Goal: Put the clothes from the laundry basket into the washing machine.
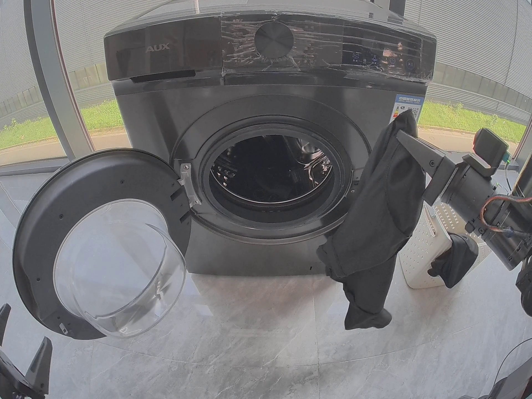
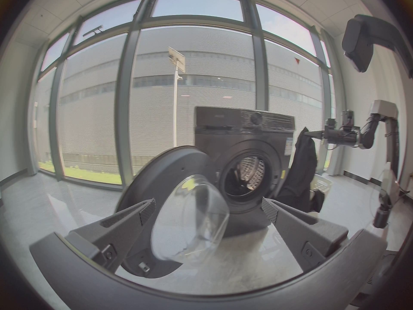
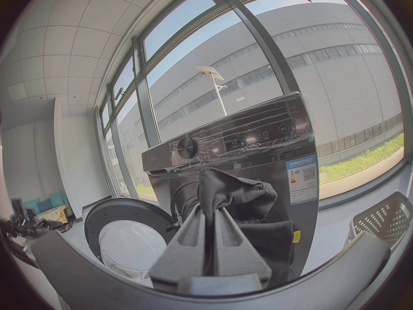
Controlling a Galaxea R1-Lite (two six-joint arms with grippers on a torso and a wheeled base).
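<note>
Dark garment [image 1: 377, 217], perhaps trousers, hangs pinched in the right gripper [image 1: 403, 134] at three o'clock of the washing machine [image 1: 266, 112]; left gripper [image 2: 207, 204] spread.

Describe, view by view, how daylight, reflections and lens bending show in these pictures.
Head view: daylight comes through the windows behind the washing machine, the glossy floor reflects it, and the window post bows. Left wrist view: the windows curve strongly and the door glass glints. Right wrist view: the control panel film shines; the garment hangs dark below it.
</note>
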